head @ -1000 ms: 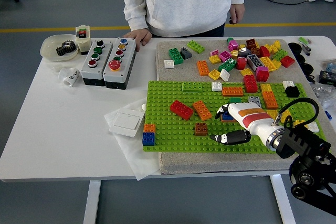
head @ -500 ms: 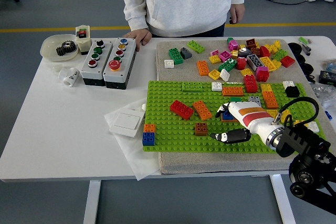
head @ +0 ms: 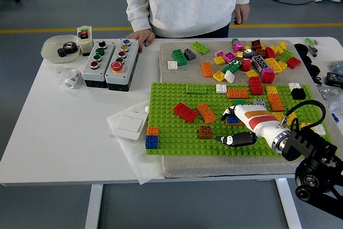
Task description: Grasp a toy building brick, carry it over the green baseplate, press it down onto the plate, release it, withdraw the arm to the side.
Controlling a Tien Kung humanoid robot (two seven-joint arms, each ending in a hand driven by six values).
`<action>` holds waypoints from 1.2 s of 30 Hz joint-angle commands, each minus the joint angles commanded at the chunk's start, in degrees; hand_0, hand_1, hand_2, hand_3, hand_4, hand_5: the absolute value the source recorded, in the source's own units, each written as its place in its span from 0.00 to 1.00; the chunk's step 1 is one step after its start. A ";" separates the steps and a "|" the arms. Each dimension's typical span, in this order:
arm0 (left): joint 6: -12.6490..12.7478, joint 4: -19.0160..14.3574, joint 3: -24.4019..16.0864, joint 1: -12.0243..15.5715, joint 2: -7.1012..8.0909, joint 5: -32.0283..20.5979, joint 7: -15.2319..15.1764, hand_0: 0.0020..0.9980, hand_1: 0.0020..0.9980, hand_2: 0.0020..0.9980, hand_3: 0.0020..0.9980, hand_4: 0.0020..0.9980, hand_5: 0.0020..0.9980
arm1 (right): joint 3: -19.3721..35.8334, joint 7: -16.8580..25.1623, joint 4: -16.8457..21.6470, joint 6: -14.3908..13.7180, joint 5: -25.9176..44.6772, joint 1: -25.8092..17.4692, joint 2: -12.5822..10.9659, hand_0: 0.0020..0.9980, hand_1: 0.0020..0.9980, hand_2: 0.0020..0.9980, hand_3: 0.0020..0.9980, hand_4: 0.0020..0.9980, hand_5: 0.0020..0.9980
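The green baseplate (head: 177, 132) lies on a grey mat and carries several bricks: red (head: 185, 112), orange (head: 206, 112), brown (head: 205, 132), and an orange-on-blue stack (head: 152, 138). My right hand (head: 222, 127) reaches in from the lower right over the plate. Its fingers (head: 229, 113) rest on a small blue brick (head: 232, 119) that sits on an orange brick. The black thumb (head: 234, 140) is stretched out well apart from that brick, so nothing is clamped. My left arm is out of the picture.
A heap of loose bricks (head: 252, 60) lies on the mat behind the plate. Two button boxes (head: 110, 63), a bowl with a gear (head: 60, 48), a white switch plate (head: 129, 126) and paper occupy the left side. A person stands opposite, one hand (head: 141, 37) on the table.
My right hand has drawn back very slightly to the right; the thumb shifted with it. The blue brick and the other bricks have stayed in place.
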 joint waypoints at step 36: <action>-0.10 -0.02 -0.23 0.23 -0.05 0.37 0.09 0.79 0.76 0.77 0.58 0.62 0.62 | 0.67 -0.46 1.34 0.39 -0.75 0.11 -0.38 0.68 0.67 0.73 0.63 0.89 0.56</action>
